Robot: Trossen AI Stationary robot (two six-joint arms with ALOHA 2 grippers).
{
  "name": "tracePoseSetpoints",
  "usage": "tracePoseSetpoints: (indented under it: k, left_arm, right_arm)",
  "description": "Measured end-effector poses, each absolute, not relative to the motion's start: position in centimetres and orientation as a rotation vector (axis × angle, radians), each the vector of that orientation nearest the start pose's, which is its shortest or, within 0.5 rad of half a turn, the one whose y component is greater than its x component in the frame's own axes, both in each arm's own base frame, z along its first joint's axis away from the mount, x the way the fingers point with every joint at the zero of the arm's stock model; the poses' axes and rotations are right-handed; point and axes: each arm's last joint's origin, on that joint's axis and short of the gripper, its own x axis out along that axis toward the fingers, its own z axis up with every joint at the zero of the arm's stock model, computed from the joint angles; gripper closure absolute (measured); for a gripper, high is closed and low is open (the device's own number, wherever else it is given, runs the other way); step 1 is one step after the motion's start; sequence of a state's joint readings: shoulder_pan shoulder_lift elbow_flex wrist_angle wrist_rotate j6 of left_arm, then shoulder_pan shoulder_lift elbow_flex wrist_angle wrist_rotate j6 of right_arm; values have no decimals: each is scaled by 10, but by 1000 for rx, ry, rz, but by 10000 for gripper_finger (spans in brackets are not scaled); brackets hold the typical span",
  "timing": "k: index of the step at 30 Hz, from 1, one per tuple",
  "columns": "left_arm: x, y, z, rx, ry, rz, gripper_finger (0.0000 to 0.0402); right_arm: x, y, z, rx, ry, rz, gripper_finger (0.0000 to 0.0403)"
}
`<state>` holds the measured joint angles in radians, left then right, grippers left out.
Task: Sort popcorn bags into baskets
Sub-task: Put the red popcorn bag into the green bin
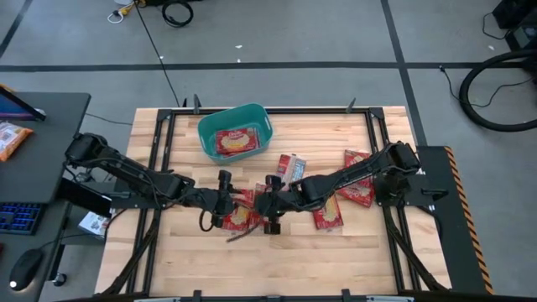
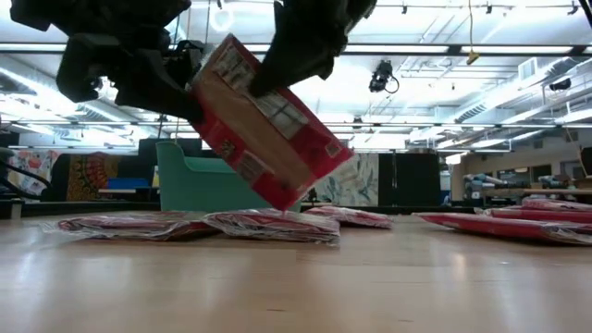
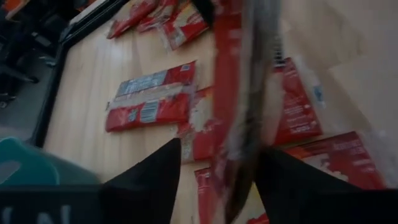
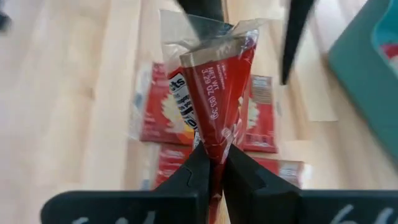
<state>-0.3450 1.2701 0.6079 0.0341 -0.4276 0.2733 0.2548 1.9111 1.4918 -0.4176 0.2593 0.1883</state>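
Low view: a red popcorn bag (image 2: 268,125) hangs tilted over the wooden worktop (image 2: 296,287), long axis slanting down toward one corner — flat and crinkly, with a cream label panel. The right claw (image 4: 211,168) is pinched tight on its edge; the left claw (image 3: 214,180) straddles it, fingers apart. More packets (image 1: 357,180) lie flat below. The teal basket (image 1: 236,132), rounded and plastic, holds stacked packets (image 1: 236,142).

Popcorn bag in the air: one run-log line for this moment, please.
right gripper: shut on lifted popcorn bag | left gripper: open around it | basket: stacked bags inside | other bags on table
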Motion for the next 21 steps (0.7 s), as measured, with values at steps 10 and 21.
tracePoseSetpoints:
  k: [10,21]
  left_arm:
    - [238,-75,197,428,587,-69,301]
    - [231,-71,206,486,572,-10,370]
  right_arm:
    - [415,77,241,164,794,-10,361]
    - [397,73,271,115,782,-9,291]
